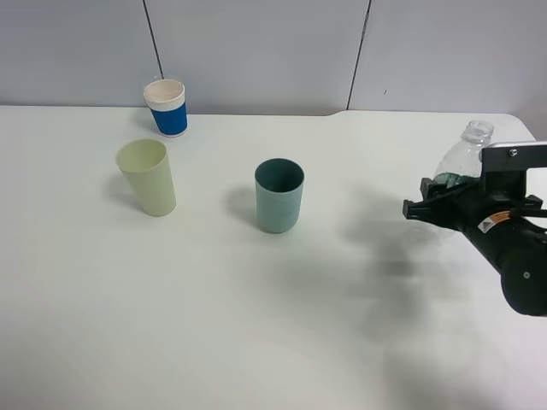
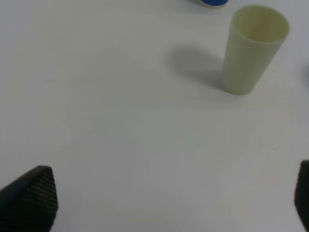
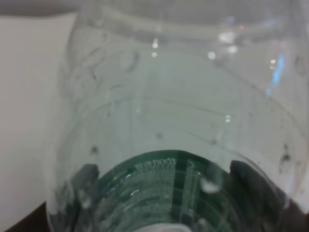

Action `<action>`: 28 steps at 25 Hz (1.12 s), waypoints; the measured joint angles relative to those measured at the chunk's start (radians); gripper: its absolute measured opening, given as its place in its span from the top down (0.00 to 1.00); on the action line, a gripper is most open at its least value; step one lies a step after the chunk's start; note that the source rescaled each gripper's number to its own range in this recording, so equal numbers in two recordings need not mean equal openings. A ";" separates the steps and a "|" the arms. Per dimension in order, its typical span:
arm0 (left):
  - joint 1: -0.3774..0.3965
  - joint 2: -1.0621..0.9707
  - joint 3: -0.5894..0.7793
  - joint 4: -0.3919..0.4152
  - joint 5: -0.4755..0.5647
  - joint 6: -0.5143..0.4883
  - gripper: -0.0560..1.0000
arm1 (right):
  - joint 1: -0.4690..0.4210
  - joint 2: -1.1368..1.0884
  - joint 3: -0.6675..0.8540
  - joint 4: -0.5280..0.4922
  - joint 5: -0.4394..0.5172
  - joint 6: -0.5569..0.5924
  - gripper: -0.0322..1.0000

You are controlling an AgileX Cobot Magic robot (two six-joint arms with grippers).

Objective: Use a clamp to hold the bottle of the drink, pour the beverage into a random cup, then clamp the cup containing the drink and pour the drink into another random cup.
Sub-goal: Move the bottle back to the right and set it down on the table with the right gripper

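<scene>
One bottle (image 1: pixel 466 154), near upright with neck up, is at the tabletop's (image 1: pixel 256 325) right, the right clamp (image 1: pixel 440 201) jaws clamped on it. Left clamp (image 2: pixel 174 205) jaws apart. Three cups: teal cup (image 1: pixel 279 198), yellow-green tumbler (image 1: pixel 147 178), paper cup (image 1: pixel 167 108).

The table (image 1: pixel 256 342) is plain white, backed by pale grey-blue wall panels (image 1: pixel 256 51) with dark seams. Near the far edge, the paper cup (image 1: pixel 167 108) carries a bright blue band under a white rim. The tumbler (image 1: pixel 147 177) is plain pale yellow-green. The teal cup (image 1: pixel 279 196) is darker green inside. By the right edge, the clear bottle (image 1: pixel 461 158) wears a dark green label (image 3: pixel 164 193) with white print. The right gripper (image 1: pixel 440 195) is black; the left gripper's fingertips (image 2: pixel 31 198) are black and finely ribbed.
</scene>
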State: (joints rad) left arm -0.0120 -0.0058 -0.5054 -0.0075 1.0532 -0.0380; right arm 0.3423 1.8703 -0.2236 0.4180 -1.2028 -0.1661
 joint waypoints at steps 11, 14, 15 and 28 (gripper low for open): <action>0.000 0.000 0.000 0.000 0.000 0.000 0.00 | 0.000 0.059 0.000 -0.008 -0.027 0.027 0.92; 0.000 0.000 0.000 0.000 0.000 0.000 0.00 | 0.000 0.059 0.000 -0.012 -0.027 0.027 0.92; 0.000 0.000 0.000 0.000 0.000 0.000 0.00 | 0.000 0.059 0.000 -0.013 -0.027 0.027 0.92; 0.000 0.000 0.000 0.000 0.000 0.000 0.00 | 0.000 0.062 0.000 -0.020 -0.020 0.027 0.44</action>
State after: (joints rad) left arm -0.0120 -0.0058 -0.5054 -0.0075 1.0532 -0.0380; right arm 0.3423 1.9322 -0.2236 0.3983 -1.2225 -0.1386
